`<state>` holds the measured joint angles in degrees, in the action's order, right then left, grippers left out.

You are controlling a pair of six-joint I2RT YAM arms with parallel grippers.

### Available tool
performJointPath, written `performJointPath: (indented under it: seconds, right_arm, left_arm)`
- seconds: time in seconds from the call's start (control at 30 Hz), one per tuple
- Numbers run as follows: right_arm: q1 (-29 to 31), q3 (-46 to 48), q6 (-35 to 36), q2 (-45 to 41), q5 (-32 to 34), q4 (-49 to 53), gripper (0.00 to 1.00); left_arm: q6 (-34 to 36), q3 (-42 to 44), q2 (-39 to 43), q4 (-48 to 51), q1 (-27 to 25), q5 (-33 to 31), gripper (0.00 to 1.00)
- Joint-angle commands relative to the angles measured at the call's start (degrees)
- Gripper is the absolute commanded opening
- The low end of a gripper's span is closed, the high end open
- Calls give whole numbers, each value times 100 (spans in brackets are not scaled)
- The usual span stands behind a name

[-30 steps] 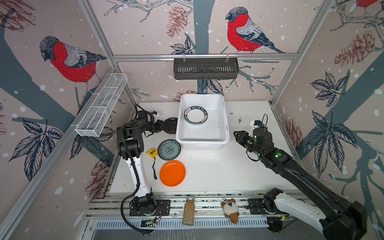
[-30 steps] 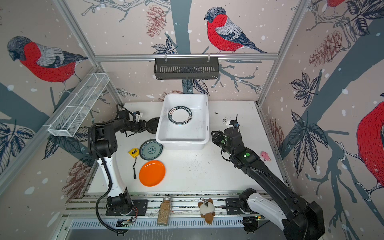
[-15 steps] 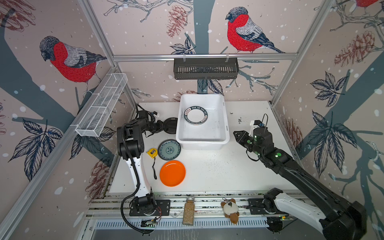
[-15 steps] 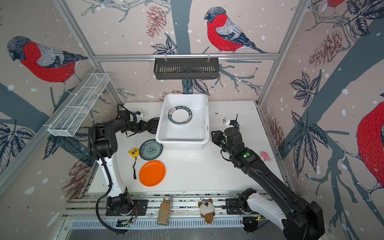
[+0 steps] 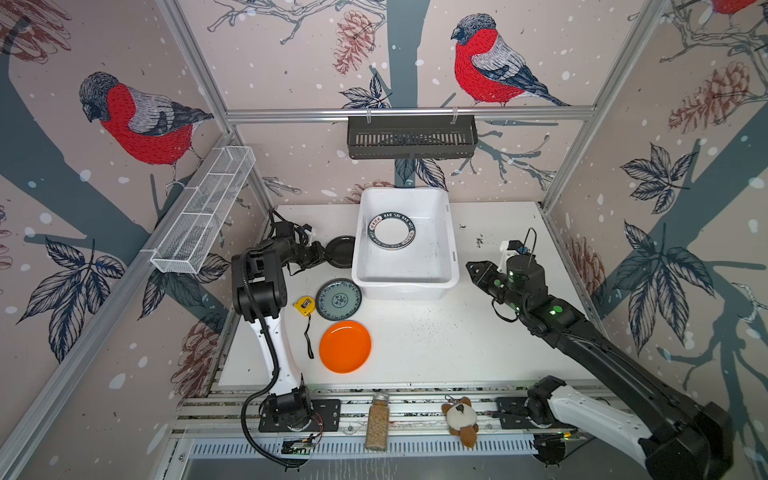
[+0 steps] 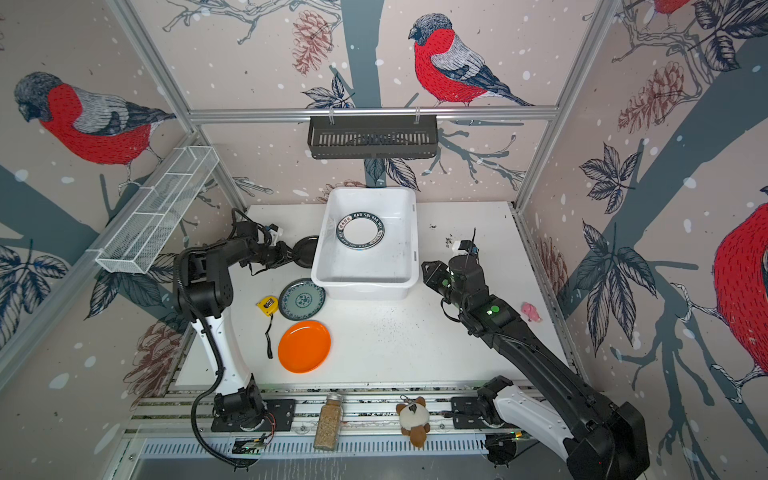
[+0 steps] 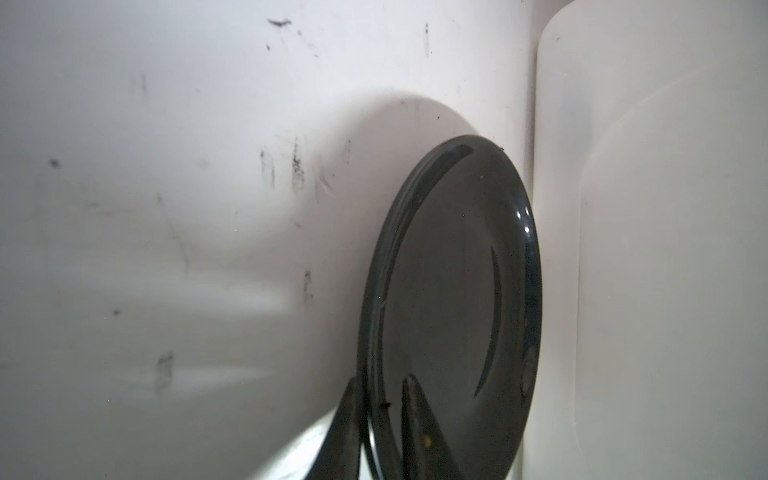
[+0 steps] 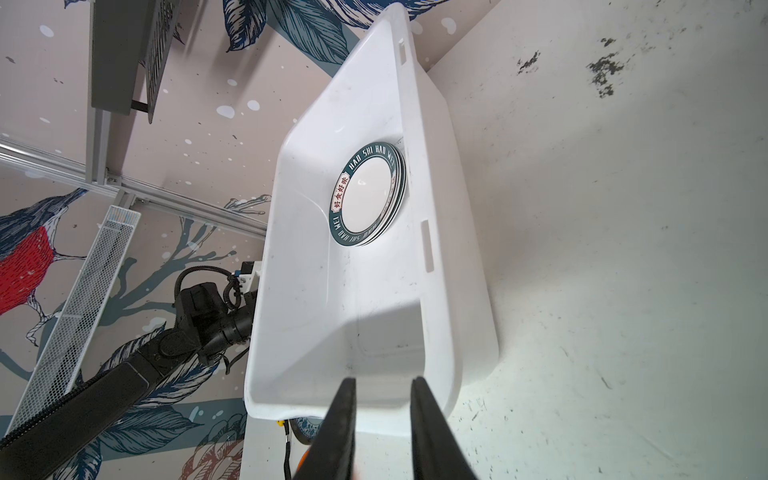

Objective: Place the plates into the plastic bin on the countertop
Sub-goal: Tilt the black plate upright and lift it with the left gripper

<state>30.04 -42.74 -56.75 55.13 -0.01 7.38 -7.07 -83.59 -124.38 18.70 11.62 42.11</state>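
Fingers (image 7: pixel 417 419) of the left gripper (image 7: pixel 382 379) are closing on the rim of the black plate (image 7: pixel 453 291).
In both top views it is seen on the table (image 5: pixel 415 345) beside the bin (image 5: pixel 405 286). In the right wrist view, white plates (image 8: pixel 365 195) are stacked inside; right gripper (image 8: pixel 382 380) fingers are held apart.

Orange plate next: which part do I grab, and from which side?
I'd take the orange plate by its raised rim, one finger inside, one under the lip: it lies flat. Approach its right edge in both top views; the teal plate crowds the far edge, the tape measure and its strap the left.
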Motion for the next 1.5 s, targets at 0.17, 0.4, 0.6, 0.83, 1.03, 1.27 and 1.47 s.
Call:
performJointPath:
  seconds: [0.17,0.4,0.6,0.83,1.03,1.27,1.47]
  right_arm:
    - [14,-4,11,6,-35,-191,26]
    - [39,3,-15,12,-29,-228,26]
    - [58,-36,-29,71,-35,-271,26]
    - [90,-154,-13,207,-60,-315,26]
    - [125,-208,-9,248,-46,-319,26]
    - [169,-238,-17,233,1,-283,26]
    - [219,-267,-13,250,10,-294,26]
  left_arm:
    - [-73,23,116,-18,74,72,15]
    - [-119,23,93,-16,138,142,9]
    - [-161,62,224,-52,222,216,0]
    - [-398,108,413,-181,431,506,0]
    - [-756,214,614,-422,597,768,0]
    - [-990,139,1022,-456,744,978,0]
    - [-1347,337,1278,-824,807,1251,0]
